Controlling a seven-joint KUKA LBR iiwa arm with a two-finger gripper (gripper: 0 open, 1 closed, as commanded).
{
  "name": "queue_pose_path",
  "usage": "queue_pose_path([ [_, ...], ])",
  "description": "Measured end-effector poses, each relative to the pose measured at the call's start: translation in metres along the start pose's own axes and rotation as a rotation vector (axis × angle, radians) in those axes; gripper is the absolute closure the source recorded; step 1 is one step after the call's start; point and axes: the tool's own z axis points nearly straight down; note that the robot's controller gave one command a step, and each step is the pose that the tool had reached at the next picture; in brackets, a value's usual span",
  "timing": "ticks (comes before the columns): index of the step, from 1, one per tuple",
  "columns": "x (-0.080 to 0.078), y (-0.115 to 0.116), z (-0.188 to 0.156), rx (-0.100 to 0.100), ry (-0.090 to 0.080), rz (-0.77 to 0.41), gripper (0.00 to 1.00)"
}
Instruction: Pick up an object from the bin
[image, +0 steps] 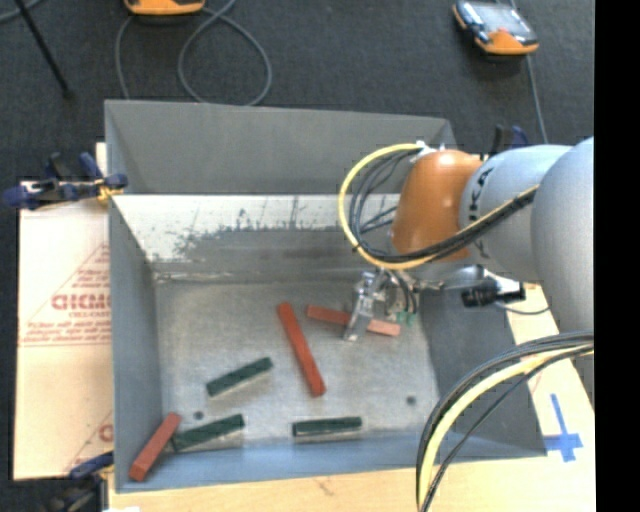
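My gripper (358, 322) hangs low over the right part of the bin floor, its metal fingers pointing down at a short red-and-pink stick (345, 319) that lies flat there. The fingers stand at the stick's middle, one end showing on each side. A longer red stick (301, 349) lies slanted just left of it, apart from the fingers.
Three dark green sticks lie on the floor: one at centre left (239, 376), one near the front left (208, 432), one at the front middle (327, 427). Another red stick (154, 447) rests in the front left corner. The arm with its orange cover and cables overhangs the right wall.
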Motion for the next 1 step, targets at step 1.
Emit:
queue_pose_path([
  [1,-0.0036,-0.0004,-0.1338,-0.004,-0.009,-0.002,1.00],
])
